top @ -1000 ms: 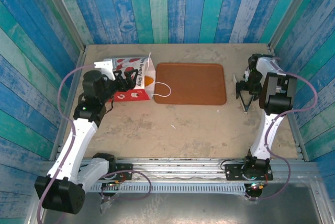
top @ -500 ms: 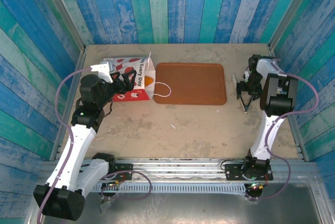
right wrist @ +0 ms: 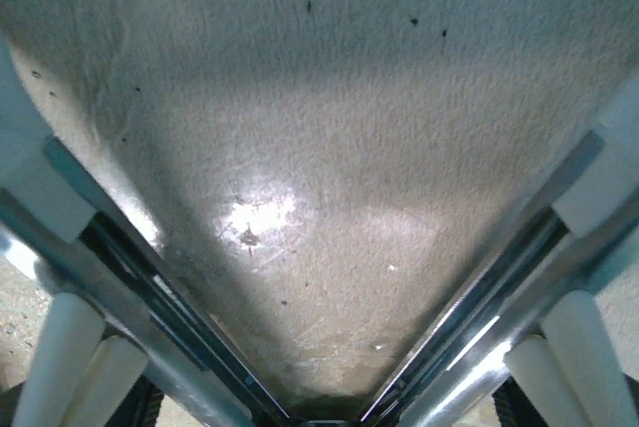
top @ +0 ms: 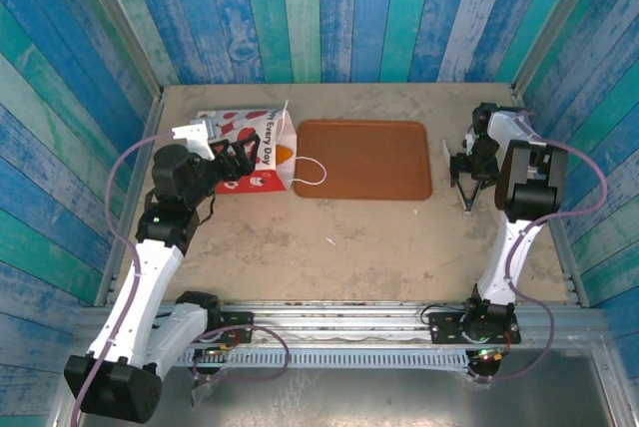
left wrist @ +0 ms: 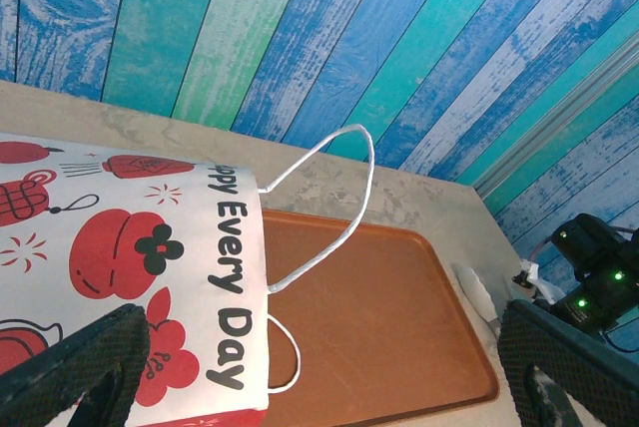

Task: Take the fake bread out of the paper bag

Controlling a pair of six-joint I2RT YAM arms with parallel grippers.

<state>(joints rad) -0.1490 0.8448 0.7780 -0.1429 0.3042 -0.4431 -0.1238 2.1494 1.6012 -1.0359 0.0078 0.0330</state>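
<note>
The paper bag [top: 245, 153] lies on its side at the back left, white with red prints, its mouth and loop handles facing the tray. An orange-brown piece of fake bread [top: 286, 156] peeks out of that mouth. My left gripper [top: 232, 156] hovers over the bag's near side, open, with nothing between its fingers. In the left wrist view the bag [left wrist: 120, 247] is at the left, and the left gripper [left wrist: 319, 387] stands wide. At the far right, my right gripper [top: 466, 176] points down at the table, open around metal tongs [right wrist: 130, 257] that spread in a V.
A flat brown tray [top: 364, 160] lies right of the bag, one bag handle resting on it. A white tong tip [left wrist: 477, 292] sits on the table by the tray's right edge. Blue plank walls close in the back and both sides.
My left arm has drawn slightly left and toward the near edge beside the bag. The right gripper has stayed in place. The bag has not moved.
</note>
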